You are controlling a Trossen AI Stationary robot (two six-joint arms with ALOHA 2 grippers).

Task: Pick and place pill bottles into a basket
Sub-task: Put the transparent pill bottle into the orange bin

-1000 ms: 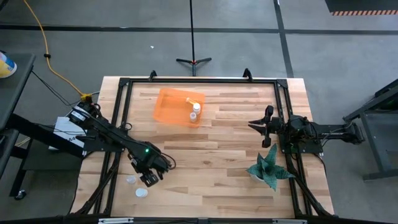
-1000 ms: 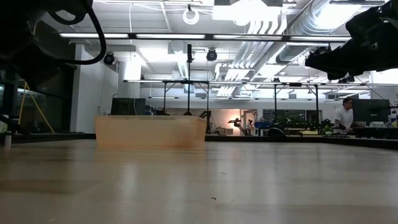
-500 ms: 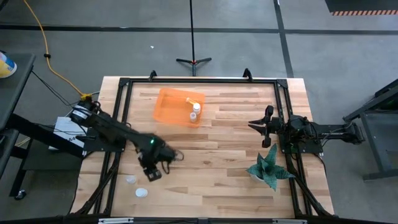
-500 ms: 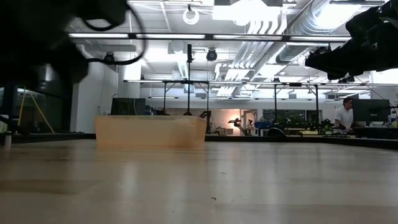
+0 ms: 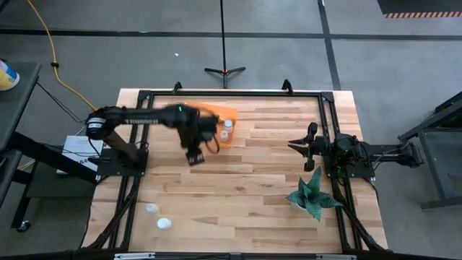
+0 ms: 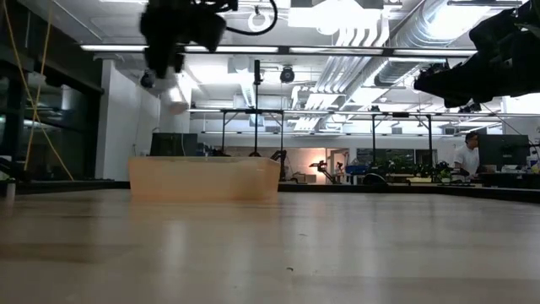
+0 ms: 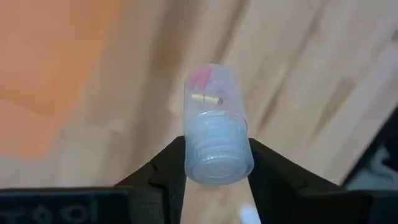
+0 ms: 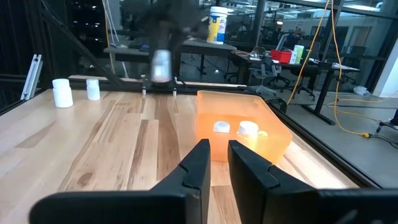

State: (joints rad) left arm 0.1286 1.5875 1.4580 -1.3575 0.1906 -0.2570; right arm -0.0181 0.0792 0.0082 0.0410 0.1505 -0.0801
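Observation:
My left gripper [image 5: 193, 156] is raised above the table, just on the near side of the orange basket [image 5: 225, 114]. It is shut on a small translucent pill bottle with a white cap [image 7: 214, 127], which also shows high up in the low view [image 6: 174, 93]. Two bottles [image 5: 227, 128] stand inside the basket, and their caps show in the right wrist view [image 8: 234, 128]. Two more bottles [image 5: 151, 209] [image 5: 164, 223] stand on the table at the near left. My right gripper [image 5: 292, 143] hovers at the right, empty, with a narrow gap between its fingers [image 8: 219, 158]. My left gripper pinches the bottle's ribbed white cap [image 7: 217, 163] between its two fingers, one on each side. The bottle's clear body [image 7: 211, 99] sticks out past the fingertips, along the fingers. The bottle is lifted clear of the table and hangs below the gripper in the low view.
A spiky green plant [image 5: 312, 196] stands at the near right, close to my right arm. A black frame rail [image 5: 231, 92] runs round the tabletop. Bare wood lies in the middle [image 5: 245, 180].
My left gripper, with the bottle, has risen from the near left of the table. It has swung toward the far edge and to the right, up to the basket. The two bottles at the near left have stayed in place.

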